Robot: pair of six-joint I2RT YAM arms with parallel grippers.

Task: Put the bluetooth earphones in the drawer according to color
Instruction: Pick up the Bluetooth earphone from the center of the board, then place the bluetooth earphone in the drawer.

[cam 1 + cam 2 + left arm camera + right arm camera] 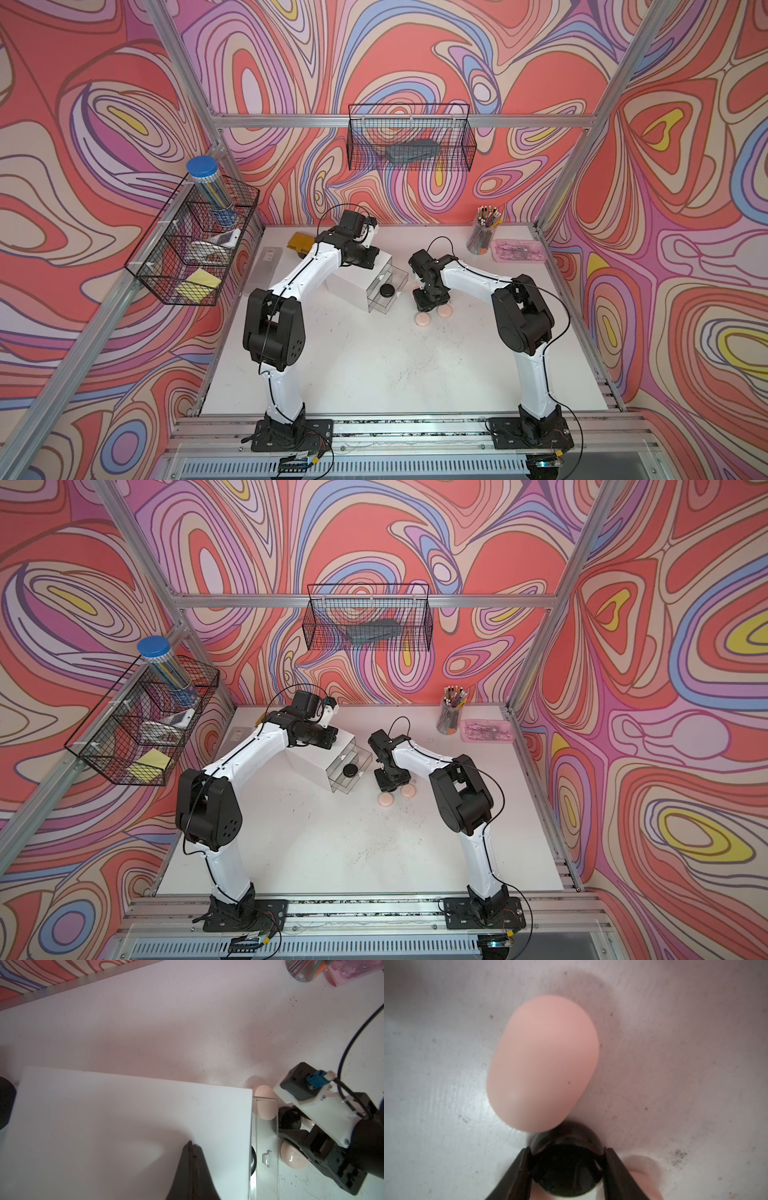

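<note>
In the right wrist view my right gripper (566, 1151) is shut on a black earphone case (566, 1167), with a finger pressed against each side. It sits on the table, touching a pale pink case (543, 1061). In both top views two pink cases (424, 319) (408, 791) lie beside that gripper. The white drawer cabinet (353, 289) has a clear drawer pulled out, and another black case (387, 290) lies in it. My left gripper (192, 1145) is shut, its tips resting on the cabinet's white top (124, 1126).
A pencil cup (482, 239) and a pink tray (519, 251) stand at the back right. A frosted flat box (266, 266) and an amber object (301, 243) lie behind the left arm. Wire baskets hang on the left and back walls.
</note>
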